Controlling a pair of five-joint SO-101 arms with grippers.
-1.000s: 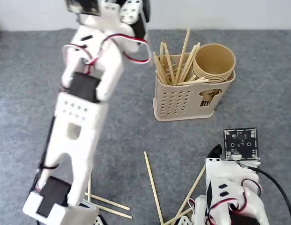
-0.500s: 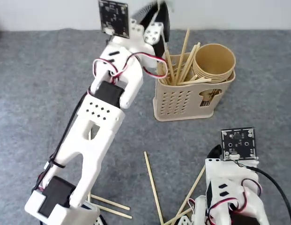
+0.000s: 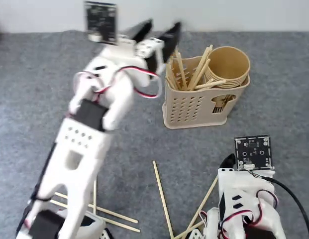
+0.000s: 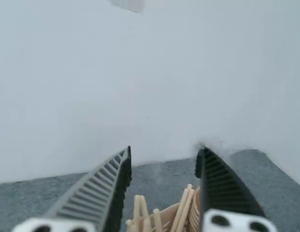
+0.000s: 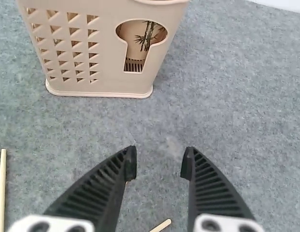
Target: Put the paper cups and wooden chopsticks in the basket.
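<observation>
hovering my empty, partly open left gripper (image 3: 159,29) just over the upright chopsticks (image 3: 180,64) in the basket (image 3: 191,108), i fear a swing could snag them and tip it, with loose chopsticks (image 3: 162,196) lying beside my open right gripper (image 5: 158,164).

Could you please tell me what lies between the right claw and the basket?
Just bare grey carpet: in the right wrist view, nothing sits between the open right claw and the basket.

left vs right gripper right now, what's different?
The left gripper is high, above the rim of the basket; the right gripper is low over the table. The left is close above the chopsticks in the basket; the right faces the basket's side, apart from it. Both are open and empty.
</observation>
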